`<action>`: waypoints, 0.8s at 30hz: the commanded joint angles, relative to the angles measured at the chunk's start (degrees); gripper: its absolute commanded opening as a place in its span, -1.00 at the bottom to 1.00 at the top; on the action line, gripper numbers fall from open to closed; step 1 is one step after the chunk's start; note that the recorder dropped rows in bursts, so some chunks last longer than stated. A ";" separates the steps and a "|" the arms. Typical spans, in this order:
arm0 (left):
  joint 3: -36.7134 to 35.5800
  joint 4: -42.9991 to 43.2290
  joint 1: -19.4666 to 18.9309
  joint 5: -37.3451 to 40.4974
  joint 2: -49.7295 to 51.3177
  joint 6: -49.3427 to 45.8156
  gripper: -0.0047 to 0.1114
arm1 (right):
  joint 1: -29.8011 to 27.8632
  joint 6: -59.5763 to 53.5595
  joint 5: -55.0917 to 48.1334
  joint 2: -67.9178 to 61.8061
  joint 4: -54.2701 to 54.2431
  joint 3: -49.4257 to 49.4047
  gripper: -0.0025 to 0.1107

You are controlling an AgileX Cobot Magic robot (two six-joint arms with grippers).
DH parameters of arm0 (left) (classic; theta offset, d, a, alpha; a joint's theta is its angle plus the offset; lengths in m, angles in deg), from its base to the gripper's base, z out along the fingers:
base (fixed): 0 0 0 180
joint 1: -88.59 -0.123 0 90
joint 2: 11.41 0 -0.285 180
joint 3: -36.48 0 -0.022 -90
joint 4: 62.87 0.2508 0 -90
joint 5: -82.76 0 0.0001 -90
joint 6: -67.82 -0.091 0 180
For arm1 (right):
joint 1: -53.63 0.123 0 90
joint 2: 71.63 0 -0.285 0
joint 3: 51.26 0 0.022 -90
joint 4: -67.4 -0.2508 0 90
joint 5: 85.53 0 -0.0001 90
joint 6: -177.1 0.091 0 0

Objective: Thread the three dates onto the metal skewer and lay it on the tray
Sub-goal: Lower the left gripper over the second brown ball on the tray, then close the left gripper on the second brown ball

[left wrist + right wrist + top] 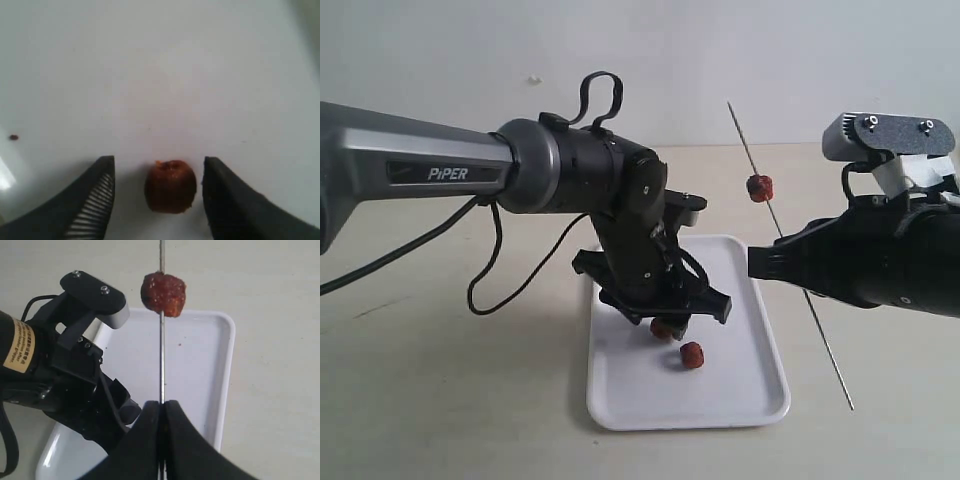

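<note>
Left wrist view is showing plainly what the exterior view is half hiding: one date (170,186) sitting on the tray (150,75) between the left jaws, which are standing half open, clear of it. Right wrist view: right jaws are clamping shut on the metal skewer (161,355), which is carrying a second date (163,294) aloft near the tray's rim. Exterior view: third date (691,354) lying loose mid-tray; tray resting on beige table (440,400), plain pale wall (720,60) standing behind the tray. Dates are looking reddish-brown, wrinkled.

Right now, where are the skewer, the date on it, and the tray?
skewer (161,355): right wrist view, its bare shaft.
date (163,294): right wrist view, middle of the fruit.
tray (745,390): exterior view, bare floor near its corner.
</note>
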 commanded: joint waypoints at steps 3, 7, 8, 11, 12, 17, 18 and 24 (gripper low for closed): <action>0.34 0.35 0.15 -1.25 -0.05 0.63 -0.04 | 0.02 -0.99 0.09 0.49 0.12 -0.32 -0.96; 0.34 0.35 0.15 -1.24 0.05 0.63 -0.20 | 0.02 -0.99 0.09 0.49 0.12 -0.32 -0.96; 0.34 0.35 0.15 -1.24 0.05 0.30 -0.24 | 0.02 -0.99 0.09 0.49 0.12 -0.32 -0.96; 0.34 0.24 0.15 -0.89 0.05 -0.67 -0.27 | 0.02 -1.50 0.09 0.49 0.12 -0.32 -0.96; 0.34 0.24 0.15 -0.89 0.05 -0.67 -0.27 | 0.02 -1.50 0.09 0.49 0.12 -0.32 -0.96; 0.34 0.09 0.15 -0.77 0.05 -0.67 -0.27 | 0.02 -1.50 0.09 0.49 0.12 -0.32 -0.96; 0.34 0.09 0.15 -0.77 0.05 -0.67 -0.27 | 0.02 -1.50 0.09 0.49 0.12 -0.32 -0.96; 0.34 -0.03 0.15 2.28 0.05 -0.67 -0.27 | 0.02 -1.50 0.09 0.49 0.12 -0.32 -0.96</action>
